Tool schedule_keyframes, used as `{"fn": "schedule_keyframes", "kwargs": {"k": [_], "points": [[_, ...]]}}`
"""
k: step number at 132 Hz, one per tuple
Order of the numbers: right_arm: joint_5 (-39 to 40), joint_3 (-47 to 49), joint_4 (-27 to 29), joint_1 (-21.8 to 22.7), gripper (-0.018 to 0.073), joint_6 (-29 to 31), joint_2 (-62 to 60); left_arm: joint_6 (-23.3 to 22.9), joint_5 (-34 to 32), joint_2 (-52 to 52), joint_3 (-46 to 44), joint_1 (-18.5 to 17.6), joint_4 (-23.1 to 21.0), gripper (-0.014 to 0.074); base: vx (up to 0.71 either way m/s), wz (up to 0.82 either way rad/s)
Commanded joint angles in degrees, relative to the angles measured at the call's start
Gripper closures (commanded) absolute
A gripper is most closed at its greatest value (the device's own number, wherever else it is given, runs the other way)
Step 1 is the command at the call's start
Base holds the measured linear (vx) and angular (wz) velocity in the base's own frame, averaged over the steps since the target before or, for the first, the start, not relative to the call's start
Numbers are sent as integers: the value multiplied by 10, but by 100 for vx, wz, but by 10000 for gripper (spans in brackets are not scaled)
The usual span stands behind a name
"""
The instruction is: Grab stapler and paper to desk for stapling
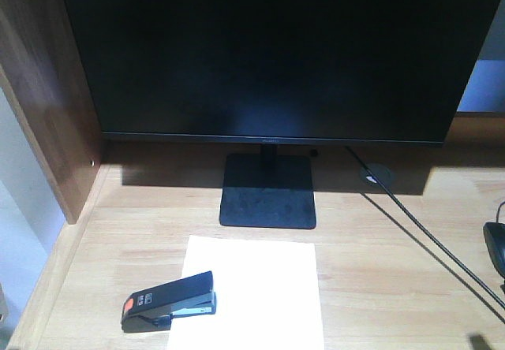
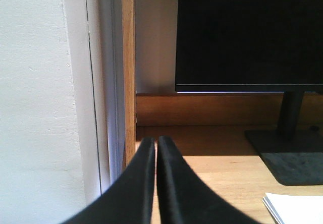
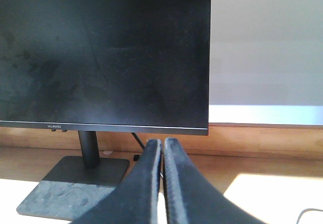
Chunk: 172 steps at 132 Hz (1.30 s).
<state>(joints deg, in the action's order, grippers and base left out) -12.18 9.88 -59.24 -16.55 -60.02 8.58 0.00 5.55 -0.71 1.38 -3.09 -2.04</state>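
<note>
A white sheet of paper (image 1: 260,287) lies flat on the light wood desk (image 1: 379,263), just in front of the monitor's base. The black stapler (image 1: 170,301) with an orange patch at its near-left end rests across the paper's left edge. In the left wrist view, my left gripper (image 2: 156,141) is shut with nothing between its fingers; it hangs over the desk's left side, and a corner of the paper (image 2: 295,206) shows at lower right. My right gripper (image 3: 162,142) is shut too, empty, facing the monitor. Neither gripper appears in the front view.
A large black monitor (image 1: 268,50) on a square base (image 1: 268,192) fills the back of the desk. A dark wood side panel (image 1: 43,90) walls the left. A round grommet (image 1: 377,175) with a black cable (image 1: 430,243) sits at right, and a dark object (image 1: 495,243) at the right edge.
</note>
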Motion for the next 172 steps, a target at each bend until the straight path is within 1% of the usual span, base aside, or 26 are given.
{"fn": "schedule_keyframes", "kwargs": {"k": [1,47,59,69,70,73,79,84,86,87,88,93,94,97,98,105,106,108,115,116,119,120,132,139,163,172], "points": [[25,16,-12,0,566,2,5,-5,-48,-9,6,1,-5,603,0,0],[23,16,-23,0,566,4,5,-5,-48,-9,6,1,-5,603,0,0],[25,16,-12,0,566,9,5,-5,-48,-9,6,1,-5,603,0,0],[25,16,38,0,566,48,5,-5,-48,-9,6,1,-5,603,0,0],[25,16,52,0,566,67,5,-5,-48,-9,6,1,-5,603,0,0],[25,16,66,0,566,81,5,-5,-48,-9,6,1,-5,603,0,0],[25,16,123,0,566,128,5,-5,-48,-9,6,1,-5,603,0,0],[25,16,179,0,566,196,5,-5,-48,-9,6,1,-5,603,0,0],[25,16,208,0,566,216,5,-5,-48,-9,6,1,-5,603,0,0],[25,16,208,0,566,216,5,-5,-48,-9,6,1,-5,603,0,0],[25,16,227,0,566,246,5,-5,-48,-9,6,1,-5,603,0,0],[25,16,266,0,566,286,5,-5,-48,-9,6,1,-5,603,0,0],[25,16,295,0,566,316,5,-5,-48,-9,6,1,-5,603,0,0],[25,16,313,0,566,336,5,-5,-48,-9,6,1,-5,603,0,0],[25,16,341,0,566,355,5,-5,-48,-9,6,1,-5,603,0,0],[25,16,394,0,566,408,5,-5,-48,-9,6,1,-5,603,0,0],[27,16,411,0,566,432,5,-4,-48,-9,6,1,-5,603,0,0],[27,16,435,0,566,449,5,-4,-48,-9,6,1,-5,603,0,0],[31,16,479,0,566,500,5,-4,-48,-9,6,1,-5,603,0,0],[32,16,499,0,566,514,5,-4,-48,-9,6,1,-5,603,0,0],[35,16,511,0,566,533,5,-4,-48,-9,6,1,-5,603,0,0],[37,16,529,0,566,546,5,-4,-48,-9,6,1,-5,603,0,0],[53,16,575,1,566,608,5,-4,-48,-9,6,1,-5,603,0,0],[58,16,588,7,566,617,5,-4,-48,-9,6,1,-5,603,0,0],[61,-9,605,109,566,622,5,-4,-47,-9,6,1,-5,603,0,0],[65,-25,605,127,566,622,4,-4,-47,-9,6,1,-5,603,0,0]]}}
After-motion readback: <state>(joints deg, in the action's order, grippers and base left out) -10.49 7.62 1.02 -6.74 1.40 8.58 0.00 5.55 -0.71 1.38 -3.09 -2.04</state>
